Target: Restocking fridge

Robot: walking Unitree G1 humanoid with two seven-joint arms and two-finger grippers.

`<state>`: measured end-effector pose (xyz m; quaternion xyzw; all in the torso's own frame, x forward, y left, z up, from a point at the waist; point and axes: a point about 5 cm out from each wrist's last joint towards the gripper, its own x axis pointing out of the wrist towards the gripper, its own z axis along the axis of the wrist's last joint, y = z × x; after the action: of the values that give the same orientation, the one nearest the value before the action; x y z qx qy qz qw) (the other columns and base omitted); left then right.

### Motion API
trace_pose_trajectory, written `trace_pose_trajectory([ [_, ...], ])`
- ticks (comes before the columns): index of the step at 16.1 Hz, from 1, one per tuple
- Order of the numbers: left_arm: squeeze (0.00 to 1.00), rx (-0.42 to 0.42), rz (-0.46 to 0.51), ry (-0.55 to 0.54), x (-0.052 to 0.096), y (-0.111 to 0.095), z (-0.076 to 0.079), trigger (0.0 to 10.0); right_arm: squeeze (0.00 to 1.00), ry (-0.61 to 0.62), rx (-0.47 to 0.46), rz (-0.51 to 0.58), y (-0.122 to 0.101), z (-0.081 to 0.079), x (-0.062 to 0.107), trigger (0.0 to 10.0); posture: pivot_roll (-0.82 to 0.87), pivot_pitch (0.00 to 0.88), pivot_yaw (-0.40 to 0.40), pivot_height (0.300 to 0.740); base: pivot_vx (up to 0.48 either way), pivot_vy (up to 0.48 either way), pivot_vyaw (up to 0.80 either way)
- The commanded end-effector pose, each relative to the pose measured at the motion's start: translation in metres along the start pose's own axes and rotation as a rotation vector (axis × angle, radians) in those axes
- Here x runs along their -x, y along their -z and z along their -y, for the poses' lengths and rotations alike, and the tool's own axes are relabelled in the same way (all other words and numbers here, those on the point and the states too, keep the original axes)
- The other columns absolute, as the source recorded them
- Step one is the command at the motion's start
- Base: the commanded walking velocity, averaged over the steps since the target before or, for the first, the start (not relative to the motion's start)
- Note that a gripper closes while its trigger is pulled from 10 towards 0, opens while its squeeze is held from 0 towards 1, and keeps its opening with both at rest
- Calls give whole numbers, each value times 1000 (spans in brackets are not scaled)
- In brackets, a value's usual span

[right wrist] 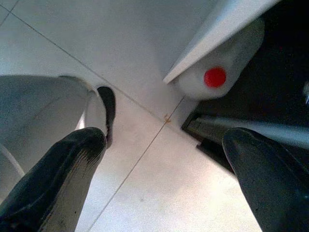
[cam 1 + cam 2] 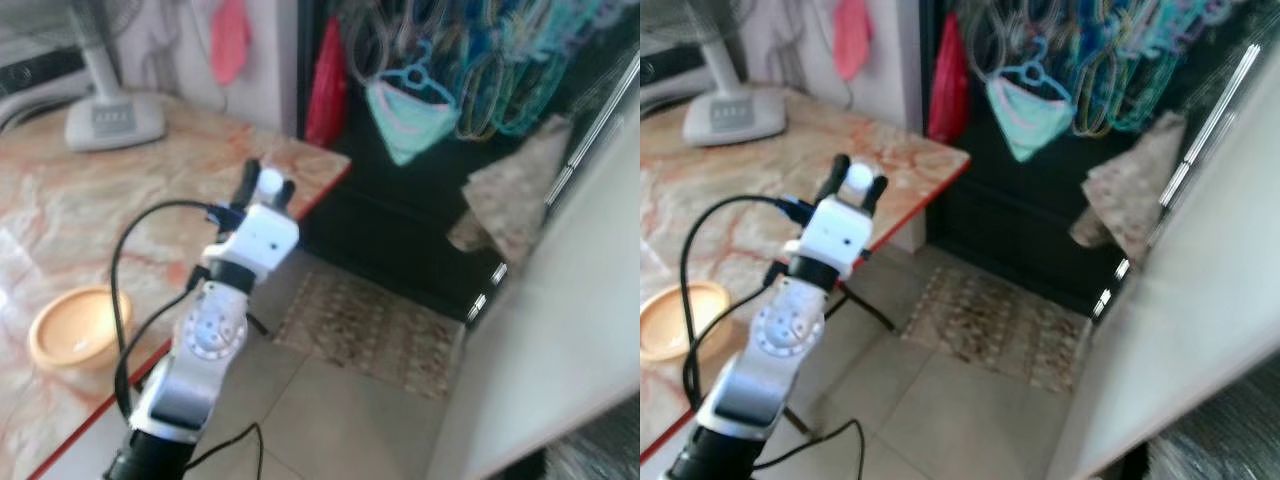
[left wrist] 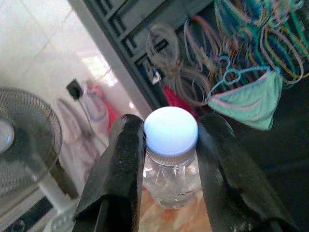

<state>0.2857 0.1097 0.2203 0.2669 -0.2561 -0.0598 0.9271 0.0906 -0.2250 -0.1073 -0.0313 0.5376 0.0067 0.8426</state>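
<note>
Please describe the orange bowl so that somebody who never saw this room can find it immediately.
Find the marble-patterned table with the red edge, on the robot's left. The orange bowl sits near its front edge, beside the raised left arm. It is round, shallow and orange, unlike the white fan base at the far end.

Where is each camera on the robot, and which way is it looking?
Left eye, head: down at table, bowl, left arm.
Right eye, head: same scene, including the mat.
Left wrist: along left claw shut on bottle; shares fan with the eyes.
Right wrist: down past open right claw at floor.
</note>
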Motion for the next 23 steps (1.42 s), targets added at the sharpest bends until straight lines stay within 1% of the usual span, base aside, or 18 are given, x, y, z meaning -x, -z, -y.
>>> trace_pose_trajectory([
  [1,0,-4,24,-20,-2,-5,-4,10000,0,-4,6,-10,3,0,1,10000,-16,0,-22,740,0,0,-800],
  [11,0,24,-6,-31,0,1,-3,10000,0,-12,12,-13,3,0,1,10000,-17,0,-25,740,0,0,-800],
  [16,0,0,-6,-22,0,1,-2,10000,0,-16,15,-14,3,0,1,10000,-19,0,-26,740,0,0,-800],
  [23,0,36,-14,-32,1,2,-3,10000,0,-20,18,-16,4,0,1,10000,-18,0,-25,740,0,0,-800],
])
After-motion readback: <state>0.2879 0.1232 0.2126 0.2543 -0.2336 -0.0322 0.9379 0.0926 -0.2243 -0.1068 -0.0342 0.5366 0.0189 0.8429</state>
